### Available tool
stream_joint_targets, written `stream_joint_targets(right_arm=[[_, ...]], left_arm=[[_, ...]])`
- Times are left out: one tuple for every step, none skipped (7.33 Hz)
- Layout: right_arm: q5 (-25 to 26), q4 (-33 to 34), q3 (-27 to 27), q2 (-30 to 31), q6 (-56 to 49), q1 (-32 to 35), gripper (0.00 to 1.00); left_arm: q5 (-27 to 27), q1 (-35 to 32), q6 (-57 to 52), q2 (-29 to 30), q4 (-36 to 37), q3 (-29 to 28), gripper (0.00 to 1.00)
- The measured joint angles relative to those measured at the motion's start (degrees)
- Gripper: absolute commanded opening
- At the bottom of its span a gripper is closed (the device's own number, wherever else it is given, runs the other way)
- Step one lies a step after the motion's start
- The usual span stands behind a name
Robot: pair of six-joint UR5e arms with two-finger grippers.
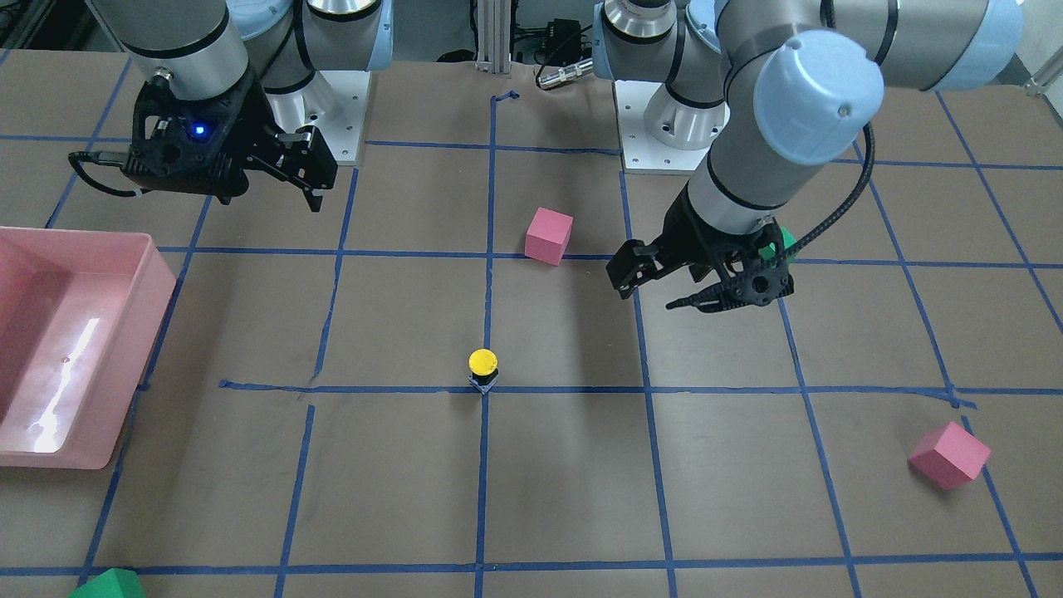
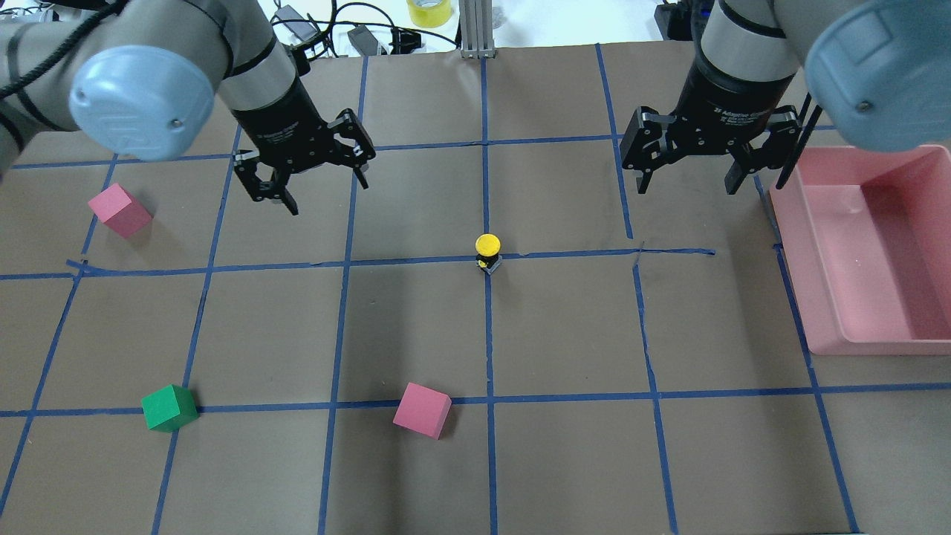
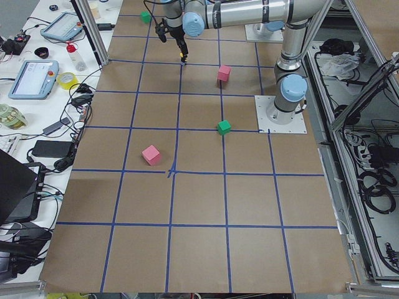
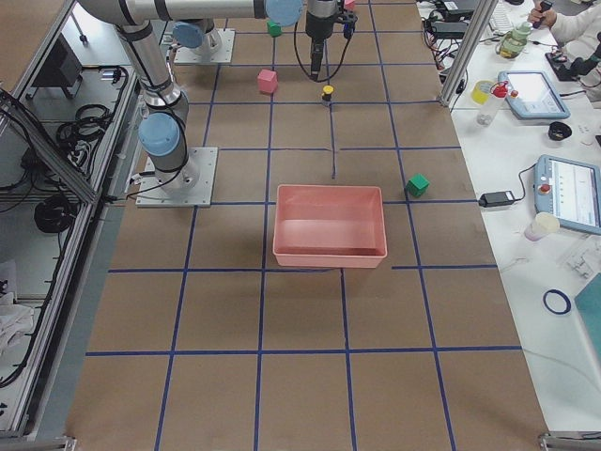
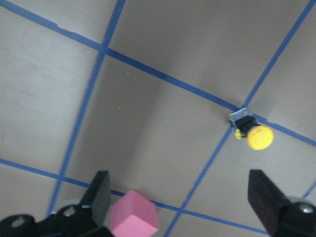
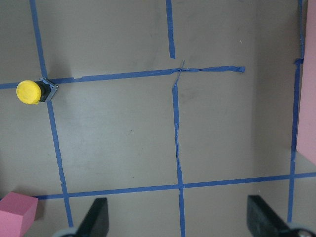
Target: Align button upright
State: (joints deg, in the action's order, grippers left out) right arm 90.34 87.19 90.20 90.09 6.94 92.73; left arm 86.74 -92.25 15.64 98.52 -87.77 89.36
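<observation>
Left gripper (image 2: pixel 327 195) and right gripper (image 2: pixel 687 186) hang spread and empty above the button (image 2: pixel 487 251), which stands cap-up, so the task looks done; next, keep clear.

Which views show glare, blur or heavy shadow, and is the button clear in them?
Exterior front-facing: a white glare streak lies inside the pink bin; the button is sharp. Overhead exterior: soft arm shadows darken the table, with no glare on the button. Left wrist-mounted: slightly soft overall, and the button's edges are blurred.
</observation>
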Motion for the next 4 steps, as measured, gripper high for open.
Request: stream_joint_targets(right_arm=[[-0.01, 0.00, 0.02, 0.00, -0.02, 0.00, 1.00], [0.02, 0.00, 0.02, 0.00, -0.13, 0.00, 1.00], [0.04, 0.00, 0.04, 0.00, -0.18, 0.00, 1.00], [0.07, 0.00, 0.05, -0.02, -0.22, 0.00, 1.00]], left_arm=[[3.38, 0.27, -7.41, -2.60, -0.96, 0.15, 1.00], [4.92, 0.29, -13.59, -4.96, -1.26, 0.29, 1.00], [5.43, 0.17, -18.41, -7.07, -1.35, 0.50, 1.00], [5.42, 0.03, -20.91, -8.97, -1.50, 0.86, 1.00]])
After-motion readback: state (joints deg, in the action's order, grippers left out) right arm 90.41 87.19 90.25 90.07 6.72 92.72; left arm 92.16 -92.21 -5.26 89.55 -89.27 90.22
